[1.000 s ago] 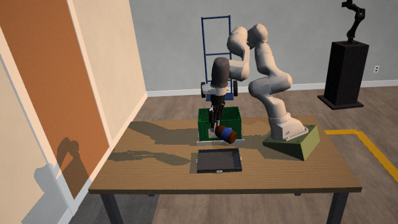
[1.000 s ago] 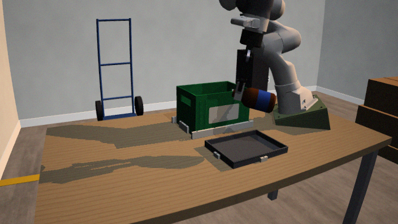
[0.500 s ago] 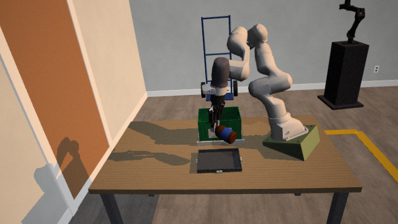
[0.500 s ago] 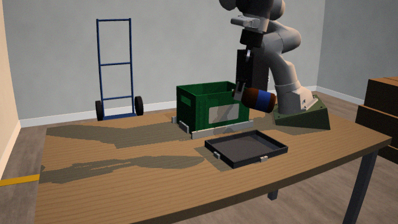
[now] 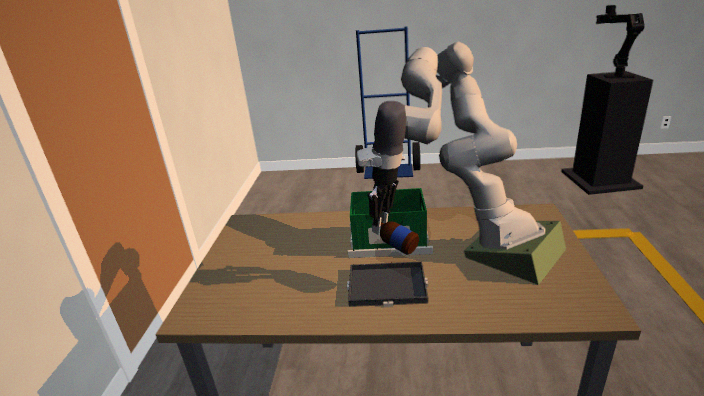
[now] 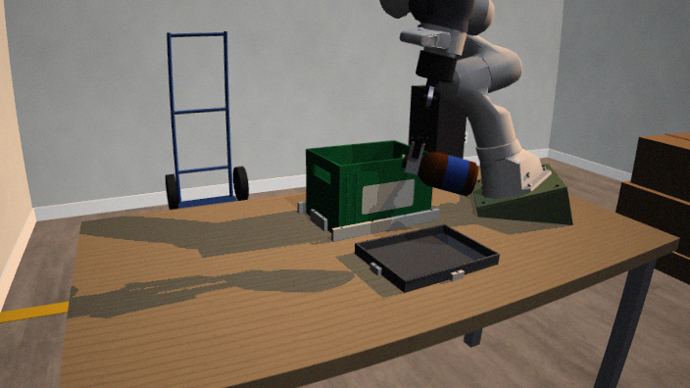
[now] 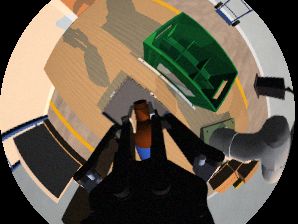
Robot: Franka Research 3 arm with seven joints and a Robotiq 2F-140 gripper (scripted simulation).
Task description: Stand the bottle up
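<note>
The brown bottle (image 5: pixel 400 238) (image 6: pixel 448 172) (image 7: pixel 143 131) with a blue band hangs tilted above the desk, gripped near its neck, its base lower. The open green crate (image 5: pixel 389 219) (image 6: pixel 353 196) (image 7: pixel 175 60) stands upright toward the desk's back edge; the shallow dark tray (image 5: pixel 388 285) (image 6: pixel 421 255) (image 7: pixel 117 107) lies flat nearer the front edge.

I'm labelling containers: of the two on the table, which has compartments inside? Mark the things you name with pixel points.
The green crate (image 5: pixel 360 225) (image 6: pixel 349 196) (image 7: pixel 160 57); dividers split its inside, whereas the dark tray (image 5: pixel 382 286) (image 6: pixel 418 255) (image 7: pixel 122 100) has none.

Shows a blue hand truck (image 5: pixel 361 75) (image 6: pixel 172 73) (image 7: pixel 227 16) upright near a grey wall (image 5: pixel 300 75) (image 6: pixel 108 98) — plus a black pedestal (image 5: pixel 605 130) (image 6: pixel 453 118) (image 7: pixel 270 87), stacked brown boxes (image 6: pixel 662 167) (image 7: pixel 225 176), yellow floor tape (image 5: pixel 665 270) (image 6: pixel 34 312) (image 7: pixel 70 126) and, beyond the pedestal, a white wall outlet (image 5: pixel 666 122).
</note>
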